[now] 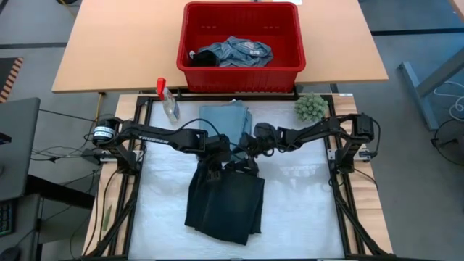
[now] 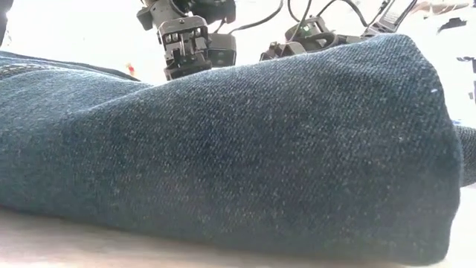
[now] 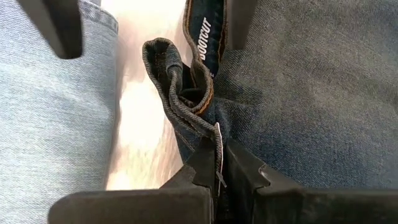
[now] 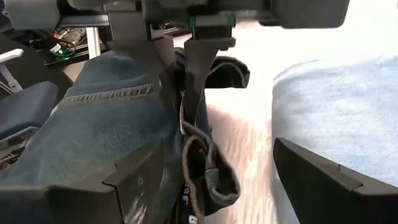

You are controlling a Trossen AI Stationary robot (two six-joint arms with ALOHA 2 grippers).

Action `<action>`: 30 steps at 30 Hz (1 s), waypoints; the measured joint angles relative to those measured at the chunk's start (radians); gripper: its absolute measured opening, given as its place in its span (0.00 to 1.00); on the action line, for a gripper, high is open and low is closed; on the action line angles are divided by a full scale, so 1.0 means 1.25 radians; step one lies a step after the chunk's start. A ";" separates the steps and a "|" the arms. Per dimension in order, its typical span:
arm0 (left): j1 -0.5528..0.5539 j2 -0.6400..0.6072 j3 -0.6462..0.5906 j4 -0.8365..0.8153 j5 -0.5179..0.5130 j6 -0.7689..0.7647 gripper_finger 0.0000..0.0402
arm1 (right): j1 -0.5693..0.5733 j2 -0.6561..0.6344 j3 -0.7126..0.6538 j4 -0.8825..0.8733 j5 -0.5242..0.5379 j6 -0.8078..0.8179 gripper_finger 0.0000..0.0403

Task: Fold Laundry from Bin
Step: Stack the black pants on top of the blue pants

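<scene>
Laundry lies in three places, all placed here by the red bin point(image 1: 241, 45) on the wooden table: a faded denim piece point(image 1: 233, 52) sits inside the bin, a light blue garment point(image 1: 223, 119) lies folded on the white mat just in front of the bin, and dark jeans point(image 1: 225, 203) are spread farther out from the bin, beyond the blue one. The left gripper point(image 3: 216, 167) is clamped tight on the bunched waistband of the dark jeans (a small white tag sticks out between its fingers), at the jeans' edge nearest the bin. The right gripper point(image 1: 255, 142) hovers just beside it with its fingers spread wide, holding nothing. A spray bottle point(image 1: 167, 99) stands by the bin's left front corner, and a fuzzy green ball point(image 1: 312, 107) rests near its right front corner.
</scene>
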 joint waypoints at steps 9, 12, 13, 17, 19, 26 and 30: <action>0.000 0.000 0.000 0.000 0.014 -0.002 0.01 | -0.006 0.042 0.001 0.109 -0.001 -0.075 0.81; 0.000 0.000 0.000 0.000 0.016 -0.003 0.01 | -0.008 0.102 0.013 0.165 -0.032 -0.035 0.81; 0.000 0.000 0.000 -0.001 0.016 -0.003 0.01 | -0.010 0.119 0.024 0.169 -0.052 -0.020 0.81; 0.000 0.000 0.000 -0.002 0.016 -0.002 0.01 | -0.009 0.184 0.094 0.160 -0.120 0.031 0.81; 0.000 0.000 0.000 -0.006 0.016 -0.001 0.01 | -0.009 0.203 0.125 0.156 -0.139 0.047 0.81; -0.005 0.000 0.000 -0.047 0.022 0.004 0.01 | -0.062 0.204 0.168 0.083 -0.283 0.092 0.81; -0.009 0.000 0.000 -0.048 0.016 0.013 0.01 | -0.105 0.202 0.167 0.038 -0.343 0.091 0.81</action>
